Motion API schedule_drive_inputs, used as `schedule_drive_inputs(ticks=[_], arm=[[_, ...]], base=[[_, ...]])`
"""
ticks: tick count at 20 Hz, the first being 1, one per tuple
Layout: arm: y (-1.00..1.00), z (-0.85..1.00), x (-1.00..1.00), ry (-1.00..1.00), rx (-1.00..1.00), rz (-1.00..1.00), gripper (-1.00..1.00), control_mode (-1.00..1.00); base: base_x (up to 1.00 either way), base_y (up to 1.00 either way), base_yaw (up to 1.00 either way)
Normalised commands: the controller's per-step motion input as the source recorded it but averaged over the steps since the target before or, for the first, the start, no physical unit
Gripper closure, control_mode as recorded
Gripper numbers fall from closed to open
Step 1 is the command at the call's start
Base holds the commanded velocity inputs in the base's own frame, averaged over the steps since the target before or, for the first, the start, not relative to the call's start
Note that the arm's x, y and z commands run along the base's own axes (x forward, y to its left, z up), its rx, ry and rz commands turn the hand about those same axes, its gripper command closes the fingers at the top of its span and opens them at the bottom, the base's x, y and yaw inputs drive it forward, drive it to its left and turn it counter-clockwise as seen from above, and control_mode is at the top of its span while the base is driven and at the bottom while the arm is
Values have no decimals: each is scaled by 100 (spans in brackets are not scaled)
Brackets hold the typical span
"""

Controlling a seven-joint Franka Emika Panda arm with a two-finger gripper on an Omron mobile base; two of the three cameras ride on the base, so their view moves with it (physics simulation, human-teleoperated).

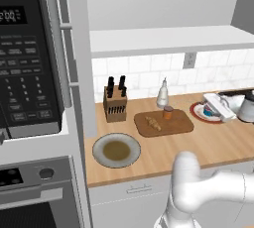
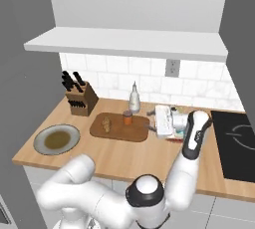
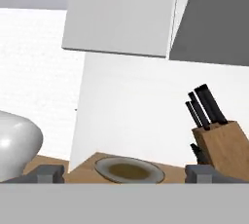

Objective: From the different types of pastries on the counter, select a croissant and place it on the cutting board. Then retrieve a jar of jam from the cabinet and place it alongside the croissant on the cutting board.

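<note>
We judge the task nearly done. From largest to smallest: the wood-grain counter [image 2: 149, 158] carries the flat brown cutting board [image 2: 137, 133], rounded at its corners, just beside our gripper [image 2: 160, 122] on its plate side. Our gripper stands wide and empty, its axis level along the counter. On the board, the squat orange-brown jar [image 2: 128, 118] sits nearer the gripper; the ridged golden croissant [image 2: 106, 124] lies beyond it, close alongside but apart. Only backing away remains.

White tiled backsplash [image 1: 149, 76] with a grey wall outlet [image 1: 189, 59] at one o'clock. A black microwave [image 1: 27, 58] stands at nine o'clock above an oven [image 1: 34, 192]; a black cooktop [image 2: 236, 143] lies at three o'clock.
</note>
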Motion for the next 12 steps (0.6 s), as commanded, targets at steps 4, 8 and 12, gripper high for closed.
schedule_drive_inputs(ticks=[4,8,12], arm=[[-100,35,-71,-12,57,-6,-100,-100],[-67,14,-57,-12,33,-2,-100,-100],[0,0,0,0,1,0,-100,-100]], base=[[0,0,0],[0,0,0],[0,0,0]])
